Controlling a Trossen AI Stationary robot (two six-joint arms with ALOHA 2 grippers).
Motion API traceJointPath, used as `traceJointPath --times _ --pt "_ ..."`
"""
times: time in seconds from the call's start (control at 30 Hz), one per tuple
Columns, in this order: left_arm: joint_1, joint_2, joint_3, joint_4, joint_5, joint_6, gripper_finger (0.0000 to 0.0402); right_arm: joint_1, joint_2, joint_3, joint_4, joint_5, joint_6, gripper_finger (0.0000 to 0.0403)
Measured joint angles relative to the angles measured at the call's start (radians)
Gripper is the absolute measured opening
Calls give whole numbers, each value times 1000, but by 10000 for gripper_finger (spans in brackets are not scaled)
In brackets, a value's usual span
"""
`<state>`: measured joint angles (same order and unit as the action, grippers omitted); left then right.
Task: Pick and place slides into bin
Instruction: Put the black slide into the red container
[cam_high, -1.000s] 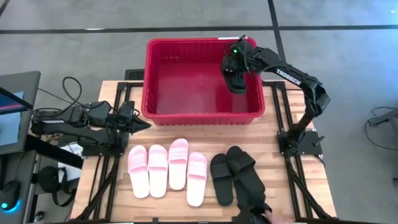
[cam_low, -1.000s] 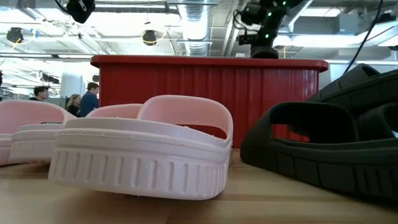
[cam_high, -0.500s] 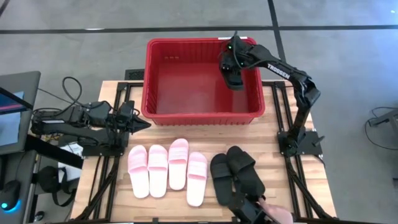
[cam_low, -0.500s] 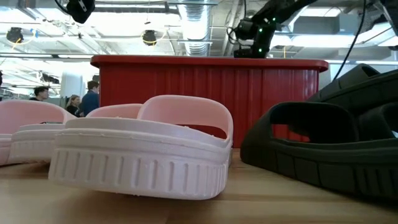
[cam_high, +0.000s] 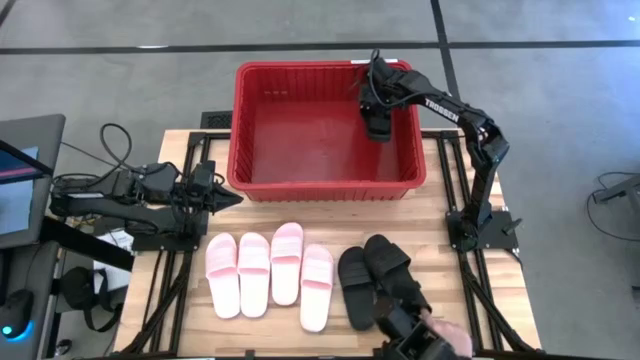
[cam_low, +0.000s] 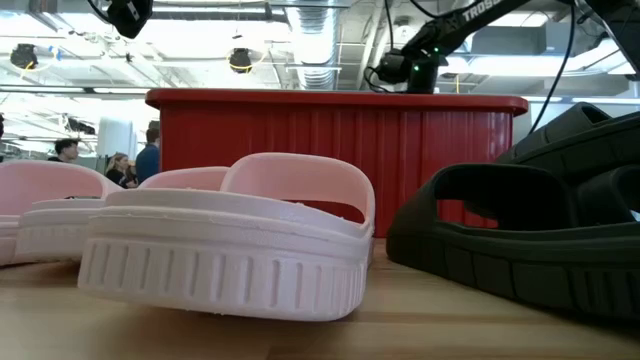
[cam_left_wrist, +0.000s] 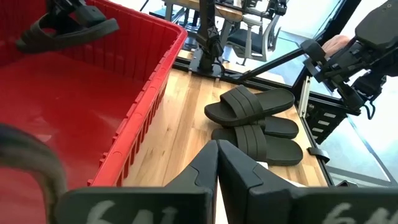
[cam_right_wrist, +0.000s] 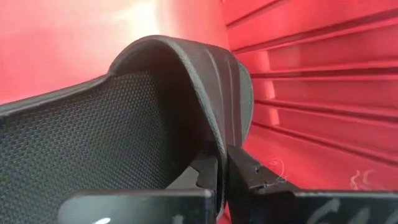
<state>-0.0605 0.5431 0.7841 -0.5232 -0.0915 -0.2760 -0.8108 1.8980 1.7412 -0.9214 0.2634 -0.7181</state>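
White lettering reading "TROSSEN" is being shown along the right arm (cam_high: 441, 107) in the high view; no other text is being made out.

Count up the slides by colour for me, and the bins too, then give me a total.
Pink slides: 4, in a row on the table.
Black slides: 4. One held over the bin by the right gripper, three on the table.
Red bin: 1.
Total: 9.
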Motion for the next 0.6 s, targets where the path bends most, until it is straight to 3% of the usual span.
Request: traceJointPath --times 0.6 --pt "0 0 0 0 0 -9 0 -14 16 1 41 4 -77 1"
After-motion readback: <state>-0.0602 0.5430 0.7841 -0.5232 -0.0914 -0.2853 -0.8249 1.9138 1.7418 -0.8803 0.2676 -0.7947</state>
